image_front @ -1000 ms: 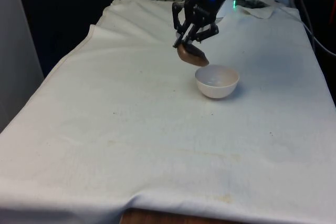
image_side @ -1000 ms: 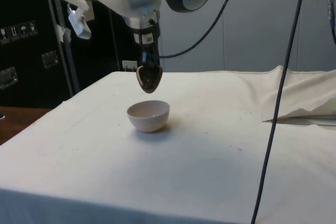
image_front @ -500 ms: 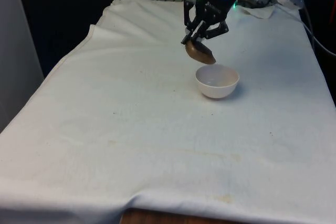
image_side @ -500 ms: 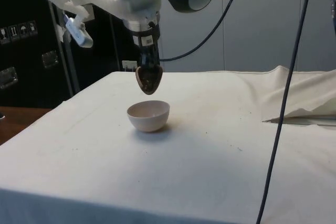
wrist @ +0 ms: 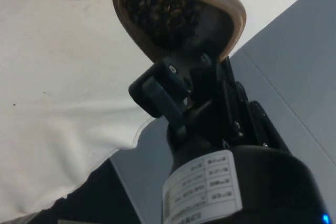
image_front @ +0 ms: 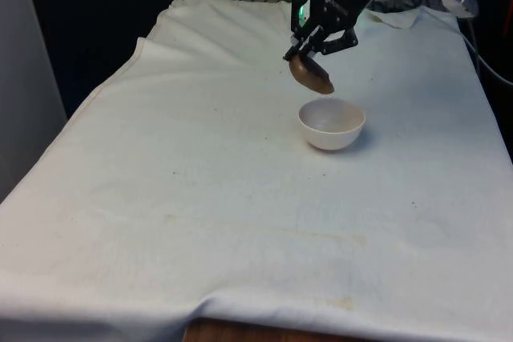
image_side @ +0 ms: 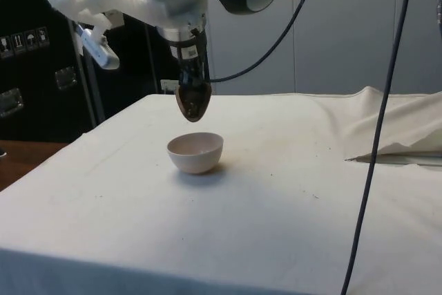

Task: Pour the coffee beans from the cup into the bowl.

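Two task items and one pincer for your record.

Item one: brown cup, held in the air and tipped, its mouth not yet turned down toward the bowl. In the wrist view the cup is loaded with dark coffee beans, heaped toward the lower lip. No beans can be seen falling.

Item two: white bowl, standing upright on the worktop, toward its far end and nearer the front view's right edge. Its inside looks pale and bare from the front; you cannot see the very bottom in the side view.

Pincer: clamped on the cup's rim from above, fingers closed on its wall. In the side view the pincer hangs over the bowl with the cup above the rim, clear of it, not touching.

Risks, as a judgement. From the side the cup's lip sits roughly over the bowl's middle; drift back from there and you may spill beans onto the cloth behind the bowl. A fast tilt could send beans bouncing out of the shallow bowl. A rim grip on a tilted cup may slip as the load shifts.
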Robot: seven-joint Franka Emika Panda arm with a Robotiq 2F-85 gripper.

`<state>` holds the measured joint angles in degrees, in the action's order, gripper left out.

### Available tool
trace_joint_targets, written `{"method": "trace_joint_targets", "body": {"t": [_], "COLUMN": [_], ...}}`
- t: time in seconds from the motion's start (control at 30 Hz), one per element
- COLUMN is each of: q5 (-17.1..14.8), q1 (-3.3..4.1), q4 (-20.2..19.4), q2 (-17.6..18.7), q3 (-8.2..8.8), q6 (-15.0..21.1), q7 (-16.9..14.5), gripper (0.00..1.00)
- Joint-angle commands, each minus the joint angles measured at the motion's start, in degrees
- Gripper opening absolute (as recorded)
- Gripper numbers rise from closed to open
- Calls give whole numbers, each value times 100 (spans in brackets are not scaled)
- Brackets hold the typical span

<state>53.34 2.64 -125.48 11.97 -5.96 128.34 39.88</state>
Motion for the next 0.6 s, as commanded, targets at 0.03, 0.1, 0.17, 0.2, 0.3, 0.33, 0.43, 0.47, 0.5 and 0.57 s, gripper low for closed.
{"method": "trace_joint_targets", "body": {"t": [0.03,0.1,0.17,0.2,0.3,0.33,0.43,0.47,0.5,0.57], "q5": [29,172,206,229,304,241,430,464,504,647], "q1": [0,34,34,34,34,0,29,29,29,17], "q4": [6,11,11,17,17,17,6,0,-6,-23], "q2": [0,-52,-69,-80,-103,-80,-115,-120,-120,-109], "q3": [-23,-97,-143,-166,-246,-246,-344,-367,-390,-435], "q6": [-34,-189,-258,-292,-407,-361,-521,-550,-579,-636], "q7": [34,201,258,286,390,327,556,607,653,819], "gripper": [0,0,0,0,0,0,0,0,0,0]}}
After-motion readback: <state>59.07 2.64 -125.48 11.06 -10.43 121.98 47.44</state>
